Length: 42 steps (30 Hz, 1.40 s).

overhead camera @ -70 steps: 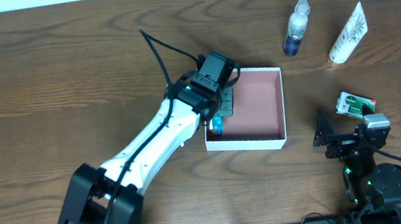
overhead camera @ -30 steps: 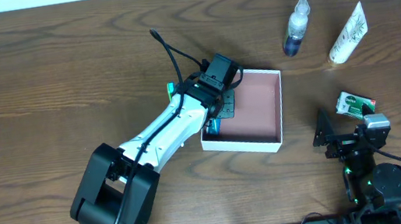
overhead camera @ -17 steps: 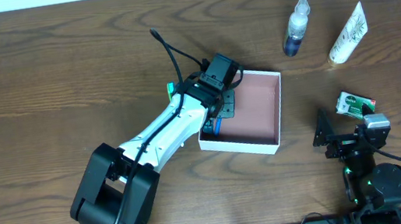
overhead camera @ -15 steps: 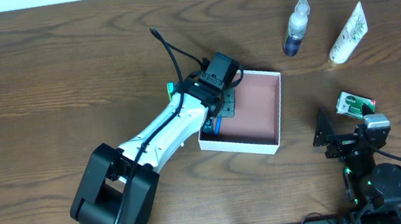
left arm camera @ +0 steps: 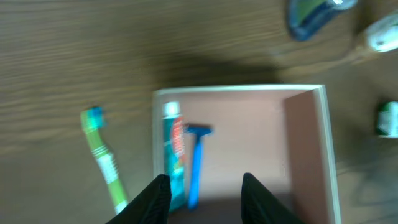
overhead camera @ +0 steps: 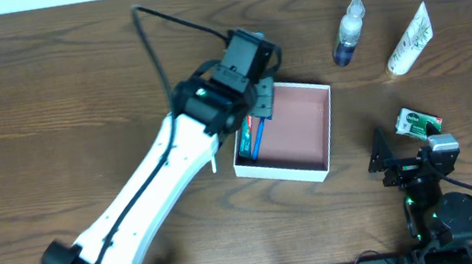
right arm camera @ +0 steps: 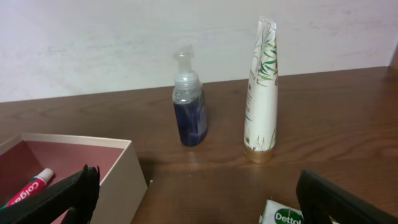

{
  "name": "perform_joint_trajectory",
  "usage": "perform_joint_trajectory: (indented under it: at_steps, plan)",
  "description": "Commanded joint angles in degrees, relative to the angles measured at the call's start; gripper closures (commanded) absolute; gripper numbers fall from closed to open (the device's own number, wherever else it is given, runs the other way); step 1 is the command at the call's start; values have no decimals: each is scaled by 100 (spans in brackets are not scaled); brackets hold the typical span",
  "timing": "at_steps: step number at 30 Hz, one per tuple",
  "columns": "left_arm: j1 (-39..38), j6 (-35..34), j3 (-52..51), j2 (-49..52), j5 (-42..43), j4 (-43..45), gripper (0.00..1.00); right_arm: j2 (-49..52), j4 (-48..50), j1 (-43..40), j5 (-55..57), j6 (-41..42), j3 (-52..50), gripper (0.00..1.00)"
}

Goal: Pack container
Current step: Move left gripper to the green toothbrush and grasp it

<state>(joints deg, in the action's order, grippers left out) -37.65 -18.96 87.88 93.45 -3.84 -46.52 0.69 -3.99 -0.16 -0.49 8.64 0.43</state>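
Nearest, right of the container (overhead camera: 283,170), the right fingers (right arm camera: 62,190) stand spread wide, empty, a green-and-white packet (overhead camera: 418,122) just past them. The container sits midway across the dark woodgrain desk (overhead camera: 47,103), toothpaste (left arm camera: 174,155) and a blue razor (left arm camera: 196,162) along its left wall. The left fingers (left arm camera: 152,202) hover parted above it, holding nothing. Beyond its far right corner stand a pump bottle (overhead camera: 348,33) and a tube (overhead camera: 408,41); a pale wall (right arm camera: 124,37) backs the desk.
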Motion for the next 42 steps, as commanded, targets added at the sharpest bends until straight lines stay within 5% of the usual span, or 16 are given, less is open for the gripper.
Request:
perform_joint_trajectory:
  at_steps: [1,10,17,42]
  plan:
    - [225,17,17,-15,-922,-345,62,-37,-24,-31,-20,-59,-11,1]
    - [1403,22,-350,358,-929,-605,58,-37,-24,-31,-20,-59,-11,1]
    - [2302,28,-356,809,271,-619,57,-37,-24,-31,-20,-59,-11,1]
    - [1805,63,-422,2358,841,-658,58,-37,-24,-31,-20,-59,-11,1]
